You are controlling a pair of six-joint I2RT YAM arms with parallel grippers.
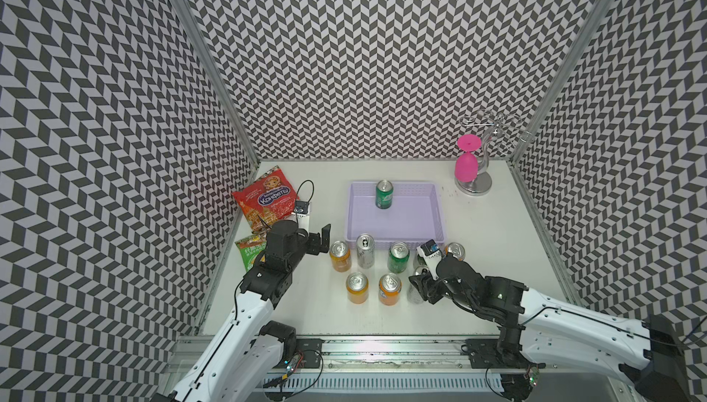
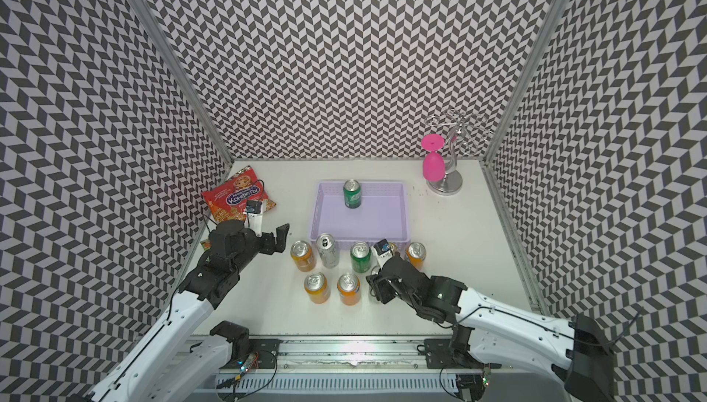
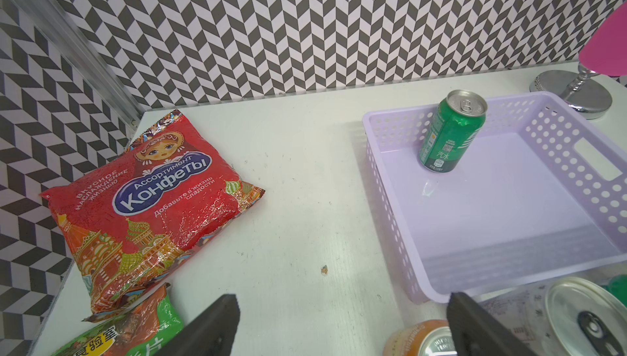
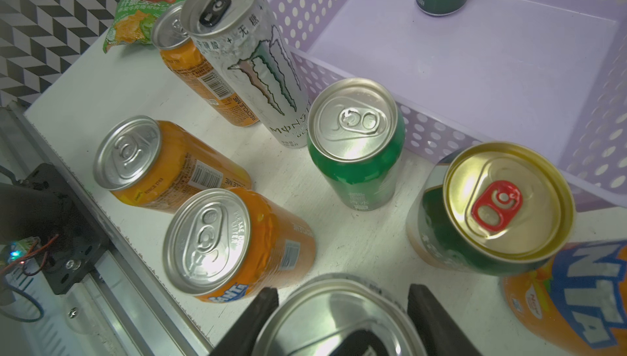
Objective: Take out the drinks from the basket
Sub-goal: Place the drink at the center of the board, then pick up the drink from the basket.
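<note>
The basket is a shallow lavender plastic rectangle with perforated walls and a smooth floor. One green can, a glossy aluminium cylinder, stands upright inside near the far wall, long axis vertical, silver top up. The left gripper is spread wide and holds nothing. The right gripper is partly closed, clamping a silver-white can on the white surface before the basket. That can's body is cut off in the wrist view and mostly hidden in both top views.

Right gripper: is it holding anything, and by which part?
The right gripper clasps a silver can by its sides, near the top.
</note>
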